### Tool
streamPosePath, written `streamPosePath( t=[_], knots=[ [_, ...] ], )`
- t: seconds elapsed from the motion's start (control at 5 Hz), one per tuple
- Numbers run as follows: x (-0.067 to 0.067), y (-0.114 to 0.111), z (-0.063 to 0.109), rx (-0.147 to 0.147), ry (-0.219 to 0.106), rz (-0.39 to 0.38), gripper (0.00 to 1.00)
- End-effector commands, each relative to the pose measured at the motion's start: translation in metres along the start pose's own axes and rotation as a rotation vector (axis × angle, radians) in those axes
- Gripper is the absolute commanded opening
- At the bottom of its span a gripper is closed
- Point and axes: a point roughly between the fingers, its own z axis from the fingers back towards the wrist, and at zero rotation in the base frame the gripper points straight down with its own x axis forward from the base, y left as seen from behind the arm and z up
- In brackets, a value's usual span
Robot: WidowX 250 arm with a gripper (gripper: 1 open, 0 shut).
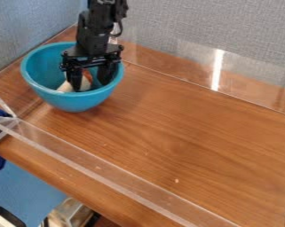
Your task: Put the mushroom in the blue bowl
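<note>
The bowl sits at the upper left of the frame on the table, near its back left corner. The arm reaches down into the bowl from above, and the gripper hangs low inside it with the jaws spread wide, one dark finger toward the left wall and the other toward the right. The mushroom lies on the bowl's floor, showing as a small pale patch just below and on both sides of the left finger; the jaws grip nothing. At this size it is hard to make out the cap or tell which way the stem points, though the pale patch seems to lean toward the bowl's left wall. Judging by this, the mushroom is already where the task wants it, and the move to come is a lift straight up out of the bowl. The relation that matters is that the mushroom sits under the left finger, showing on both sides of it, so a clean vertical rise should leave it undisturbed.
</note>
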Motion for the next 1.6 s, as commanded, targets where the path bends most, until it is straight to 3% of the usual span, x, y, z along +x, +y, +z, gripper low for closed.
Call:
streamPosePath(
  t=[0.0, 0.2, 0.4, 1.0, 1.4],
  knots=[
    [0.012, 0.005, 0.008, -0.019, -0.013, 0.038, 0.0],
    [0.011, 0.005, 0.008, -0.013, -0.012, 0.039, 1.0],
    [0.011, 0.005, 0.01, -0.011, -0.009, 0.039, 1.0],
    [0.011, 0.009, 0.043, -0.081, 0.004, 0.046, 1.0],
    [0.012, 0.008, 0.04, -0.082, 0.014, 0.053, 1.0]
  ],
)
